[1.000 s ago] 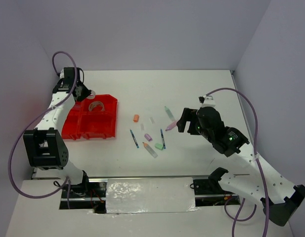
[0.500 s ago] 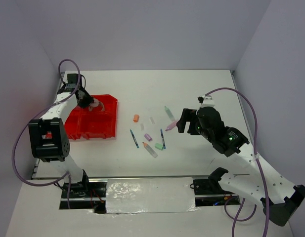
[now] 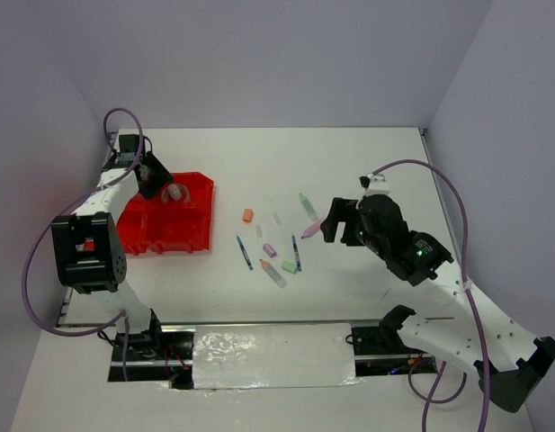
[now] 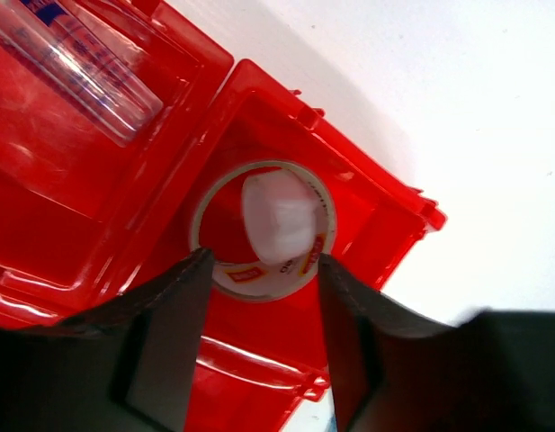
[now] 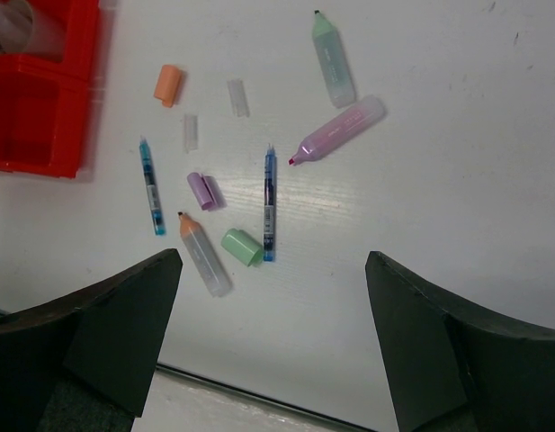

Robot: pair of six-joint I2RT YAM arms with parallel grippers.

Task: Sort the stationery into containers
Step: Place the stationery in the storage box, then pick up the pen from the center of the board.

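Observation:
The red tray lies at the left. A tape roll lies flat in its far right compartment, with a white lump in its hole. My left gripper hangs just over that compartment, open, and its fingertips flank the roll's near rim without closing on it. Loose on the table are a green marker, a pink marker, two blue pens, an orange-tipped marker and small caps or erasers. My right gripper hovers above them, wide open and empty.
A clear tube with blue print lies in a neighbouring tray compartment. Two clear caps rest near the orange piece. Grey walls close in the table on three sides. A foil-covered strip runs along the near edge.
The left arm came down over the tray's far right compartment and its jaws then spread wider above the tape roll. The right arm and the loose stationery have not moved.

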